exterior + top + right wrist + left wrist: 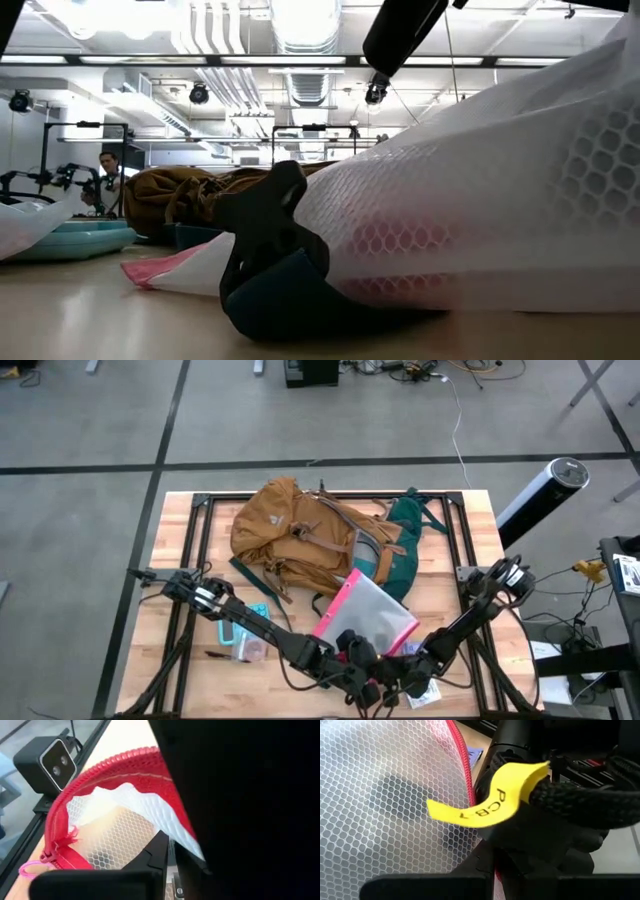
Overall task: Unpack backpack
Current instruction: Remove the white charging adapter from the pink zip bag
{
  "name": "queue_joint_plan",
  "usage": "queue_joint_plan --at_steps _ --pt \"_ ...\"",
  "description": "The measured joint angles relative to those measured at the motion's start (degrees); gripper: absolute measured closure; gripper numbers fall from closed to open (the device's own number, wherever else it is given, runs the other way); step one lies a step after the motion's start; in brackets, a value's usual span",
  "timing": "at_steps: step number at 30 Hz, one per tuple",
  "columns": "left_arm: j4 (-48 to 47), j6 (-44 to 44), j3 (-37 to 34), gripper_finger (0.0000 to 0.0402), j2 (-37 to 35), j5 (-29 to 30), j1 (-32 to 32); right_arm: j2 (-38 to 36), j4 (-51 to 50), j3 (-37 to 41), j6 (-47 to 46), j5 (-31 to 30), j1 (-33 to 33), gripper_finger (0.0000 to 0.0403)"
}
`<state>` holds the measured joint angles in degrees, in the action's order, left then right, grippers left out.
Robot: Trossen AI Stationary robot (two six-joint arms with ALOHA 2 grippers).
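The mustard-tan backpack [300, 535] lies on its side at the table's far middle, its green back panel [405, 540] toward the right. In front of it lies a clear mesh pouch [368, 615] with a pink-red zip edge. Both grippers meet at its near end. My left gripper [352, 660] comes in from the left and is shut on the pouch. My right gripper [398, 666] comes in from the right and is shut on it too. The left arm hides much of the right wrist view. My left gripper pinches the pouch's red zip edge [470, 795] at its near end, between its two fingers; the edge runs down into the gap. The fingers slant down from the table's near left. A pink corner of the pouch [150, 270] lies on the table. My right gripper pinches the pouch's near end by the mesh beside the red zip edge [150, 832]. The fingers slant down from the near right. The left arm covers most of the place of contact, and the pouch's mesh wall bulges up beyond the fingers.
A small clear packet [243, 643] and a teal item [258, 610] lie at the near left. A white card [425, 695] sits under the right arm. The table-height camera [50, 760] stands at the near edge. A person [110, 175] stands far behind.
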<state>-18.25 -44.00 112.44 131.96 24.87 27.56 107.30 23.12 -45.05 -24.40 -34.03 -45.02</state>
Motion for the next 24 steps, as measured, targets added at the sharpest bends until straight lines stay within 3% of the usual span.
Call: queue_joint_plan --at_steps 11,18,21,24 --pt "-0.04 -0.07 0.11 0.0402 -0.37 0.5 -0.07 -7.28 -14.77 0.35 -1.87 -0.38 -3.32 0.0395" --pt "-0.43 -0.07 0.11 0.0402 -0.37 0.14 0.01 -10.75 -16.56 0.47 -1.12 0.77 -3.36 0.0393" --pt "-0.49 -0.07 0.11 0.0402 -0.37 0.12 0.04 -11.03 -15.89 0.47 -1.1 2.93 -3.4 0.0375" --pt "-0.68 -0.05 0.11 0.0402 -0.37 0.09 0.05 -10.95 -14.95 0.45 -1.12 3.38 -3.6 0.0332"
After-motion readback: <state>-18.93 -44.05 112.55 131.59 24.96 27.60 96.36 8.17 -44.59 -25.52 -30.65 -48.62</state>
